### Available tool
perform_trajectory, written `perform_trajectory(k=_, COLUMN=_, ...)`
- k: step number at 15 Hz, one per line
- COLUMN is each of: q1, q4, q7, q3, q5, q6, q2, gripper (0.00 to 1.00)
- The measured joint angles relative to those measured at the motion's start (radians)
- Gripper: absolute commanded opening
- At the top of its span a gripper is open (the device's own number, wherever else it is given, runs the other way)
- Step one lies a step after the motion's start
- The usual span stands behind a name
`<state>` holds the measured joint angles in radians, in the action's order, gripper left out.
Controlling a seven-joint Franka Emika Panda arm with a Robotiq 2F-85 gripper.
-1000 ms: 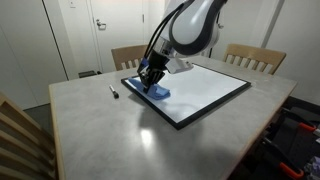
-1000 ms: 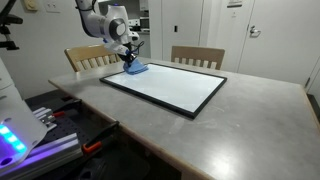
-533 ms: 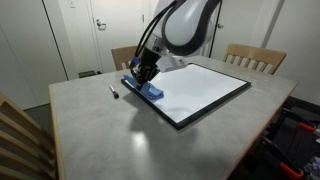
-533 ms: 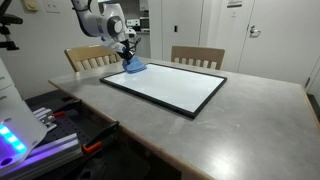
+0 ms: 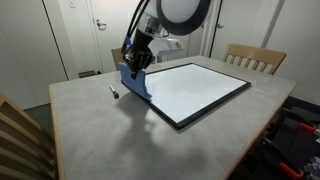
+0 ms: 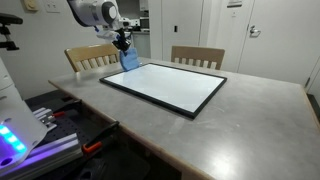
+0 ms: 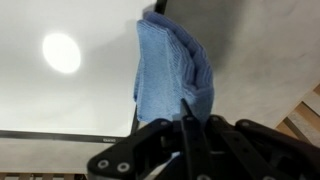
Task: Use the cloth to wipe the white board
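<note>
Tabletop, grey, carries the white board, which lies flat. Over the board's corner the Panda arm reaches down steeply, its wrist pointing at the surface. The light-blue cloth hangs limp from the gripper, whose fingers are clenched on its upper folds. Whether its lower end touches the frame I cannot tell. Soft, light and floppy, it probably handles best bunched and pinched at the top. A black marker lies just beside that corner.

No legible text, brand or number in any view. Paper sign on far door: too small to read. Dark door plate: unreadable too.
</note>
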<state>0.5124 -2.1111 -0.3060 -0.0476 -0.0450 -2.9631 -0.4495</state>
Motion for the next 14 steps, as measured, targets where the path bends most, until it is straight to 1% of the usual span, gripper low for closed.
perform_trajectory(k=4, q1=0.053, q4=-0.001, q7=-0.049, q3=0.001, q5=-0.092, q6=0.059, q2=0.077, gripper=0.01)
perform_trajectory(k=7, q1=0.102, q4=-0.025, q7=-0.124, q3=0.01, q5=-0.156, q6=0.1, q2=0.137, gripper=0.01)
perform_trajectory(k=10, q1=0.115, q4=-0.101, q7=-0.193, q3=0.047, q5=-0.162, q6=0.115, q2=0.207, gripper=0.01)
perform_trajectory(k=12, q1=0.112, q4=-0.169, q7=-0.239, q3=0.066, q5=-0.162, q6=0.094, q2=0.246, gripper=0.01)
perform_trajectory(k=14, q1=0.11, q4=-0.24, q7=-0.275, q3=0.049, q5=-0.162, q6=0.035, q2=0.268, gripper=0.01)
